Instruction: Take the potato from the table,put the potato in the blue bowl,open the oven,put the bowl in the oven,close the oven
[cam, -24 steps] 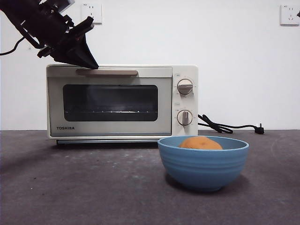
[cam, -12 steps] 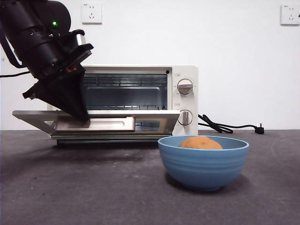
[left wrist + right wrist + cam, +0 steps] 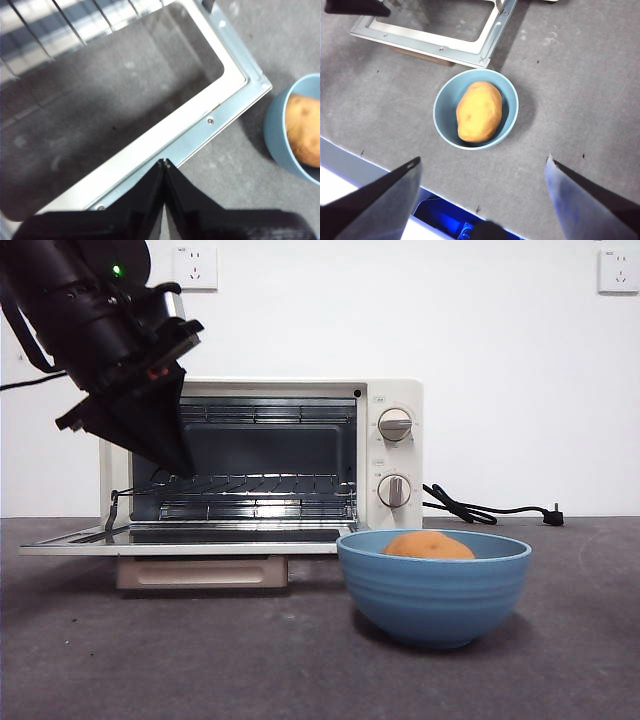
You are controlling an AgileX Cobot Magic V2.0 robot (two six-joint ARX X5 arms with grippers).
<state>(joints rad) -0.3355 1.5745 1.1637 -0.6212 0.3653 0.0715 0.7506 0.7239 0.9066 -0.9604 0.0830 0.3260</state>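
The blue bowl point(image 3: 434, 585) looks rigid and smooth, bottom-heavy with the potato point(image 3: 429, 545); its rim seems the best hold. The right gripper point(image 3: 480, 172) hovers above, jaws spread. The left gripper point(image 3: 164, 163), pinched empty, hangs over the oven point(image 3: 262, 460) door.

- The left arm point(image 3: 85, 310) comes in from the upper corner of the front view, big and dark, slanting downward, with a small green light lit on its housing.
- The left gripper point(image 3: 164, 162) points down, its two black jaws pressed together to a single narrow tip with nothing between them. In the front view the same tip point(image 3: 182, 468) hangs in the air.
- The right gripper point(image 3: 481, 162) is held high and looks down at a slant; its jaws stand wide apart and empty.
- The right arm itself does not show in the front view.
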